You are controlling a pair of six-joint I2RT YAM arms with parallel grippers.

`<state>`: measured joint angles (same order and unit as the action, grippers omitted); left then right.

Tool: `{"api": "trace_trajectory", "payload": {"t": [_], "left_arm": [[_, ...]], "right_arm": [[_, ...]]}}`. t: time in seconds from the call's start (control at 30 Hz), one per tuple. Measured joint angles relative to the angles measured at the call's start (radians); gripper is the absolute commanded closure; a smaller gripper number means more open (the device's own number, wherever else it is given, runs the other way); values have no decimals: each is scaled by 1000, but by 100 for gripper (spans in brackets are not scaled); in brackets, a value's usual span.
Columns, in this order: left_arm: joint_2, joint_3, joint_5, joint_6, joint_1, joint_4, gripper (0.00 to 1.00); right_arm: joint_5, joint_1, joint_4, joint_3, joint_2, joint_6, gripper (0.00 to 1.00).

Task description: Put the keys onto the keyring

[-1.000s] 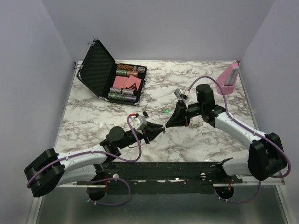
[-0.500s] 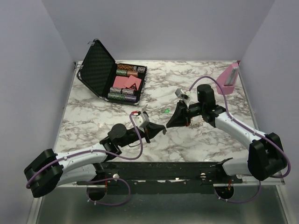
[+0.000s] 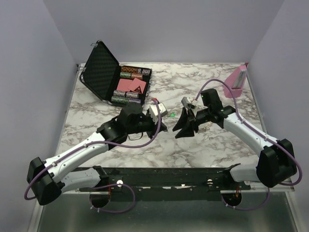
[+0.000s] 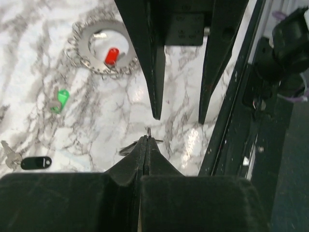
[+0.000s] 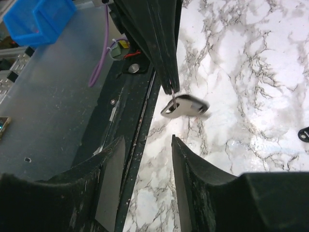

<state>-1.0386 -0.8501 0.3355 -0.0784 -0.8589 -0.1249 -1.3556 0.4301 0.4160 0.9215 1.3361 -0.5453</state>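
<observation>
Since a second ago the left claw has turned almost on the spot, and the right claw (image 5: pixel 147 141) has gone from pressed together to spread. The left claw (image 4: pixel 146 142) is pressed tight, pinching a silvery key (image 5: pixel 184 106) by its top end (head colour not clear). The key hangs well above the marble between the two claws, which face each other tip to tip, close but apart.

The keyring (image 4: pixel 99 48) lies flat as a lacy circle on the table (image 3: pixel 212 150), right of the meeting point beside the right claw's fingers (image 4: pixel 149 58), with a red key (image 4: pixel 111 56) inside the loop. A green key (image 4: pixel 62 99) lies loose just far of the claws, and a black key (image 4: pixel 34 163) is near the left claw.

Both claws work over the mid-table, towards its near edge, where the black rail (image 5: pixel 137 121) runs. Bare marble lies between them and the case (image 3: pixel 104 72) at far left and the stand (image 3: pixel 237 79) in the far right corner.
</observation>
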Motion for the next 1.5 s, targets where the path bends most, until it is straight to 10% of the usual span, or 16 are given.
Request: {"api": "trace_trajectory", "payload": {"t": [0.4,1.5], "left_arm": [[-186,-200,114,148,-5,-369,100],[-275,-269,181,140,-23,-393,100]], "right_arm": [[13,0,-13,-15,0,5,47],[-39,38,-208,-84,21,161,71]]}}
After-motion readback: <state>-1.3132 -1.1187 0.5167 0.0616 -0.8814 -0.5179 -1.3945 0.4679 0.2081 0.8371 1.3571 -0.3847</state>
